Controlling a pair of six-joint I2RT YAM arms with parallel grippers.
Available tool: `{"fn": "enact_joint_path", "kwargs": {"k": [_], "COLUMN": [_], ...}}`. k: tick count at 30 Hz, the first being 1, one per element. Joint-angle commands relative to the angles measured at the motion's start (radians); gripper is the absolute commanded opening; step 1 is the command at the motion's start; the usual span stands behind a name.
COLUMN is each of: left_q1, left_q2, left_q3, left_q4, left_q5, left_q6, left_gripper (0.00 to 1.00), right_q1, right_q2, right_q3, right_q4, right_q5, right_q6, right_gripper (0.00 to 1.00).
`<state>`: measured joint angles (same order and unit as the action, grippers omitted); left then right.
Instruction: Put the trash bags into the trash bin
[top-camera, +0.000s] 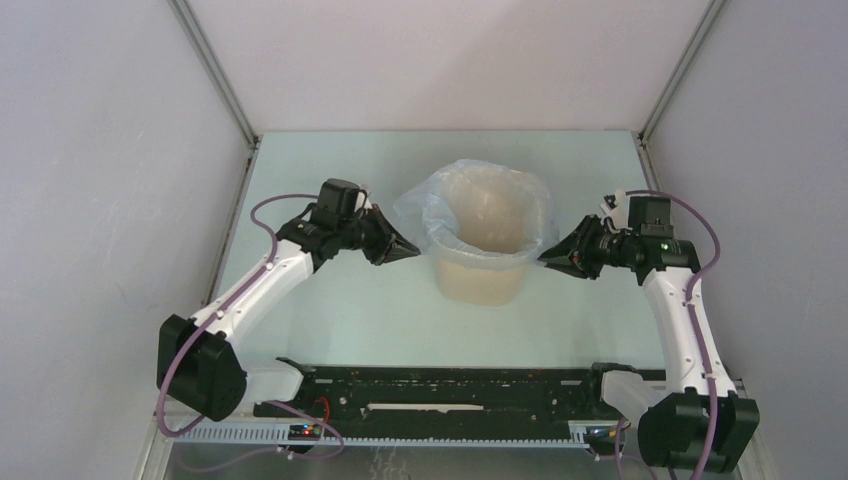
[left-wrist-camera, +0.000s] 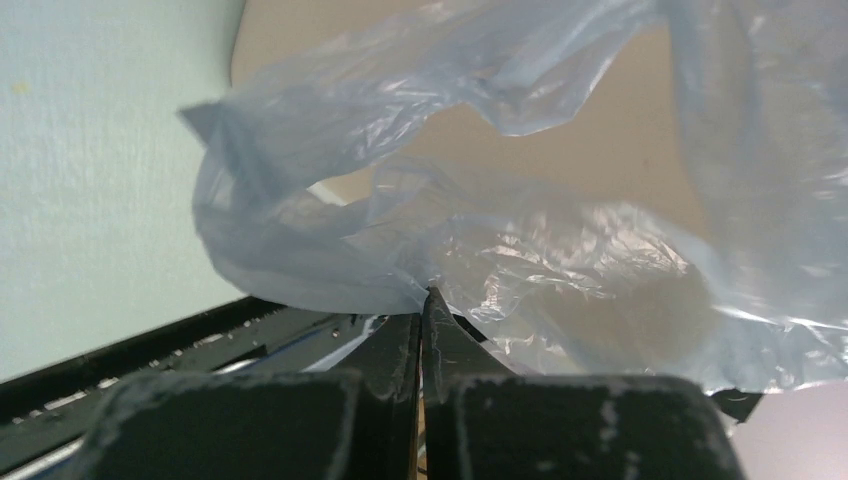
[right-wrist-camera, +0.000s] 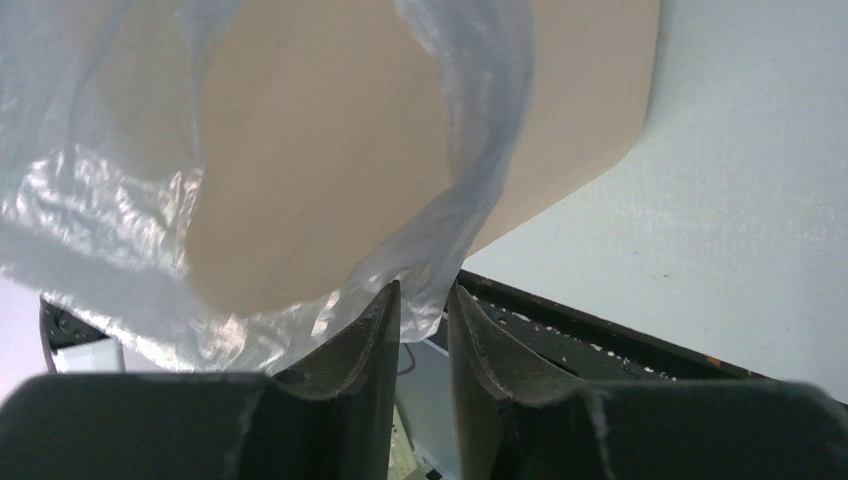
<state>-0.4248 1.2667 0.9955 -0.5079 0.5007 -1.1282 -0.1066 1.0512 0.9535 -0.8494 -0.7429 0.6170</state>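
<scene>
The bag (top-camera: 415, 205) lines the bin (top-camera: 480, 282) in the middle of the table (top-camera: 340, 320), spilling over the rim. The left gripper (top-camera: 412, 250) pinches the bag's edge. The right gripper (top-camera: 545, 260) is slightly parted, with film between its fingers.

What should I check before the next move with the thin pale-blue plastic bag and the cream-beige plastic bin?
1. Thin translucent pale-blue plastic bag inside the cream-beige plastic bin: ok, it lines the bin.
2. Bin standing upright: ok.
3. Left gripper shut on the bag's edge: ok.
4. Right gripper holding the bag: not ok, its jaws stand apart and the film hangs loose between them.
5. Bag's edge folded over the rim all round: cannot tell.
</scene>
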Motion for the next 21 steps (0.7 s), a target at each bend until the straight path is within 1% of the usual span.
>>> {"fn": "enact_joint_path", "kwargs": {"k": [1,4,5,7,10,12,14,18,21], "left_q1": [0.004,0.004,0.004,0.004,0.004,0.004,0.003,0.004,0.003], "left_q2": [0.007,0.011,0.013,0.016,0.028,0.033,0.037,0.045,0.046], "left_q3": [0.085,0.086,0.085,0.087,0.093,0.095,0.097,0.105,0.11], "left_q4": [-0.022,-0.031,-0.031,-0.035,-0.046,-0.056,-0.06,-0.077,-0.08], "left_q5": [0.013,0.015,0.017,0.015,0.021,0.021,0.017,0.013,0.013], "left_q6": [0.134,0.141,0.139,0.148,0.155,0.157,0.159,0.17,0.172], "left_gripper": [0.0,0.01,0.01,0.01,0.01,0.0,0.01,0.02,0.05], "right_q1": [0.01,0.016,0.016,0.015,0.012,0.0,-0.036,-0.111,-0.154], "right_q2": [-0.072,-0.163,-0.186,-0.209,-0.195,-0.158,-0.092,0.072,0.157], "right_q3": [0.031,0.091,0.118,0.171,0.244,0.276,0.308,0.352,0.351], "right_q4": [-0.034,-0.127,-0.155,-0.211,-0.23,-0.196,-0.148,-0.017,0.064], "right_q5": [-0.07,-0.046,-0.039,-0.019,0.006,0.039,0.036,0.017,-0.038], "right_q6": [-0.177,-0.214,-0.221,-0.229,-0.233,-0.227,-0.209,-0.172,-0.127], "right_gripper": [0.38,0.54,0.57,0.61,0.63,0.68,0.72,0.73,0.73]}}
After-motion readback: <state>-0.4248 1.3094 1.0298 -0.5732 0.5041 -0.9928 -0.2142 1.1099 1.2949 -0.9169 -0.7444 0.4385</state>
